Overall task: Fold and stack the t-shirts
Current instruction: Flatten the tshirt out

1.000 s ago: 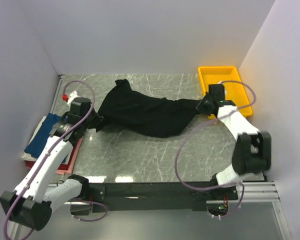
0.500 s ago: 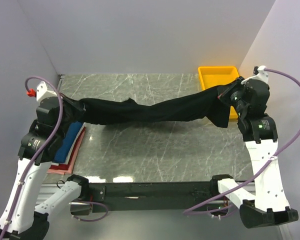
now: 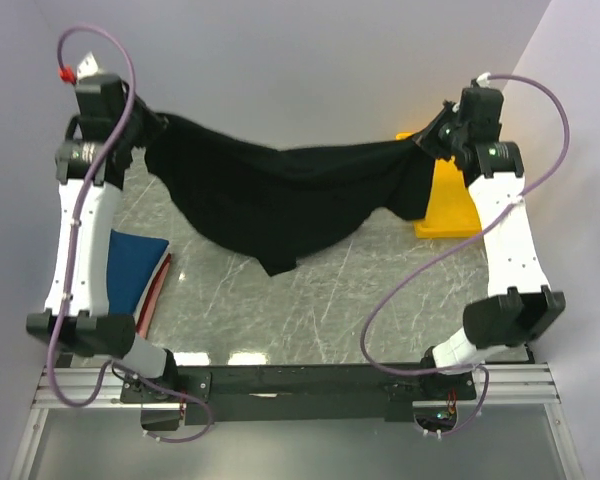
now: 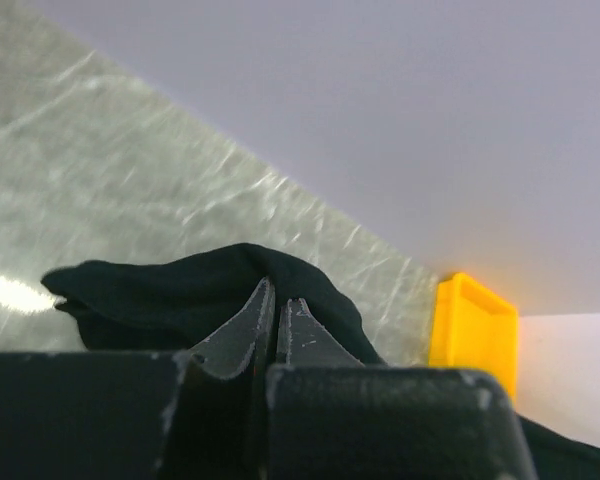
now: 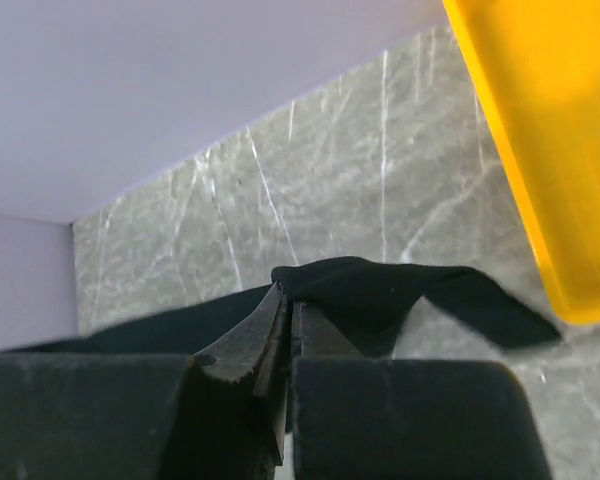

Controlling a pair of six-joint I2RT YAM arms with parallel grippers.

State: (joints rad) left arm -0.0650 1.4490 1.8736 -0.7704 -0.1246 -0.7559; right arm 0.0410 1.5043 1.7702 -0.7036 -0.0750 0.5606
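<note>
At the left edge of the worktop (image 3: 310,300) lies a folded navy shirt (image 3: 130,270), with a red shirt (image 3: 160,290) showing under its edge. Above them the left gripper (image 3: 145,125) is held high, its fingers pressed together on a bunched corner of the black shirt (image 3: 270,200). The wrist view shows cloth pinched right between the tips.

The black shirt hangs in the air between the two arms. It is taut along its top edge and sags in the middle, and its lowest point dangles over the middle of the worktop. Whether that tip touches the surface cannot be told. The shirt is crumpled and not yet folded, and no neck label shows. The high, wide hold looks meant to let the cloth drop open under its own weight, ready to be laid flat.

On the right, the right gripper (image 3: 425,140) pinches the opposite corner the same way, fingers closed on cloth. It is above the yellow tray (image 3: 450,200), which the shirt partly hides.
</note>
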